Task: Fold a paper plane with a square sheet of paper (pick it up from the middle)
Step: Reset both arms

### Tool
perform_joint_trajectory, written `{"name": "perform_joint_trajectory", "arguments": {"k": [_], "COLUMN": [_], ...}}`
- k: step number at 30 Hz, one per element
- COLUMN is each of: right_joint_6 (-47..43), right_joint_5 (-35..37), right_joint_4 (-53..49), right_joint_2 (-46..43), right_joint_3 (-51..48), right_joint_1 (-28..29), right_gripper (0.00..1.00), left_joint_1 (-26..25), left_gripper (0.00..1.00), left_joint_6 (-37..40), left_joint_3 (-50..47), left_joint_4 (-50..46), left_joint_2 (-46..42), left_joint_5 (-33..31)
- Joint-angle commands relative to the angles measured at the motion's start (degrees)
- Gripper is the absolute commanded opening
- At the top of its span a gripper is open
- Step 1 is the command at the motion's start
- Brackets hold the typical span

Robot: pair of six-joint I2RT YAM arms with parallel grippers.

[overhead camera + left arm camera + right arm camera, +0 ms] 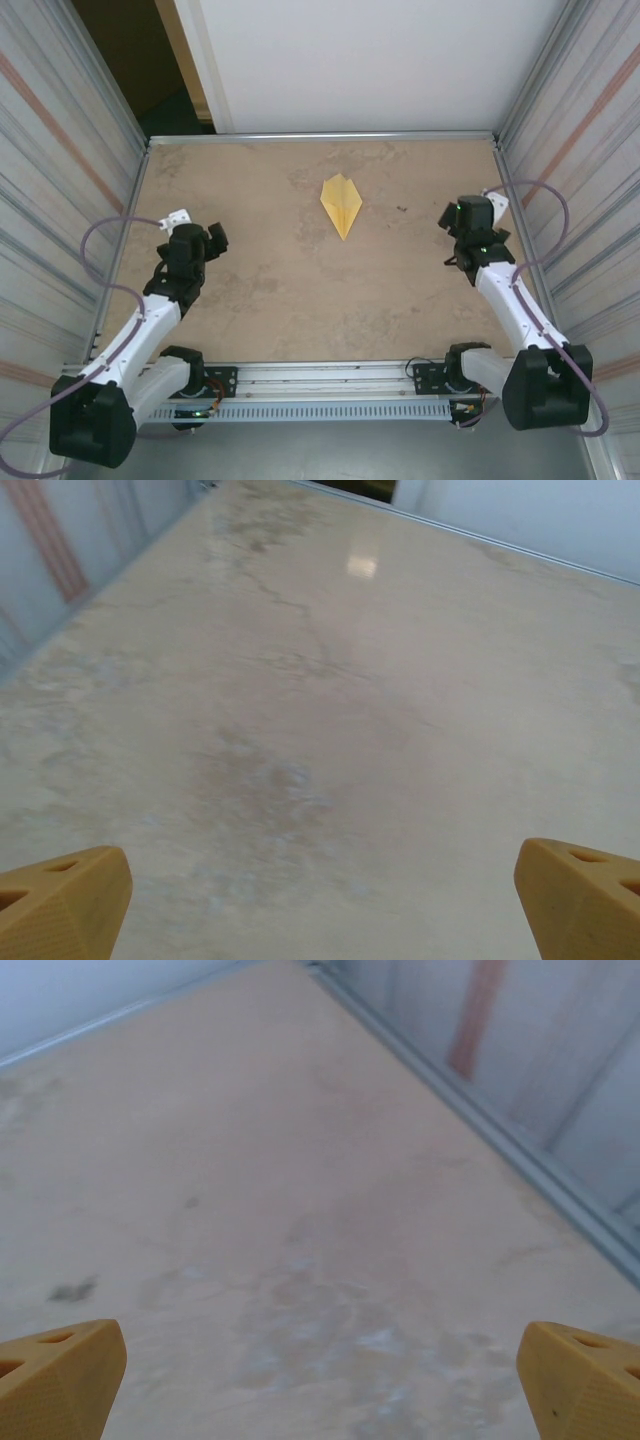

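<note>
A small yellow paper plane (341,205), kite-shaped with its sharp tip toward the near side and a centre crease, lies flat on the table at the middle back. My left gripper (205,238) hovers far to its left, open, its orange fingertips (60,900) wide apart over bare table. At the right side, my right gripper (470,215) is open too, with fingertips (60,1370) spread and nothing between them. Both stand well apart from the plane.
The beige marbled table (280,290) is bounded by a metal rim and corrugated walls on the left (60,150) and right (590,130). A white panel (370,60) closes the back. A small dark speck (402,209) lies right of the plane.
</note>
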Motion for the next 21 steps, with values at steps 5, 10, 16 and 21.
{"name": "perform_joint_trajectory", "arguments": {"k": [5, 10, 16, 21], "right_joint_6": [-7.8, -13.2, -18.4, -19.3], "right_joint_5": [2.0, -3.6, -12.8, -20.1], "right_joint_4": [19.9, 33.2, 44.6, 44.5], "right_joint_2": [2.6, 8.1, 12.8, 15.1], "right_joint_3": [-9.9, -13.6, -14.4, -14.0], "right_joint_1": [-2.6, -2.3, -2.8, -4.2], "right_gripper": [0.99, 0.99, 0.99, 0.99], "left_joint_1": [6.6, 8.5, 9.6, 12.1], "left_gripper": [0.99, 0.99, 0.99, 0.99], "left_joint_6": [10.7, 18.4, 23.1, 23.1], "left_joint_3": [-6.0, -9.7, -10.1, -8.3], "left_joint_4": [16.8, 30.8, 41.2, 44.6], "left_joint_2": [2.4, 7.6, 17.5, 22.7], "left_joint_5": [4.1, 14.2, 23.3, 27.9]}}
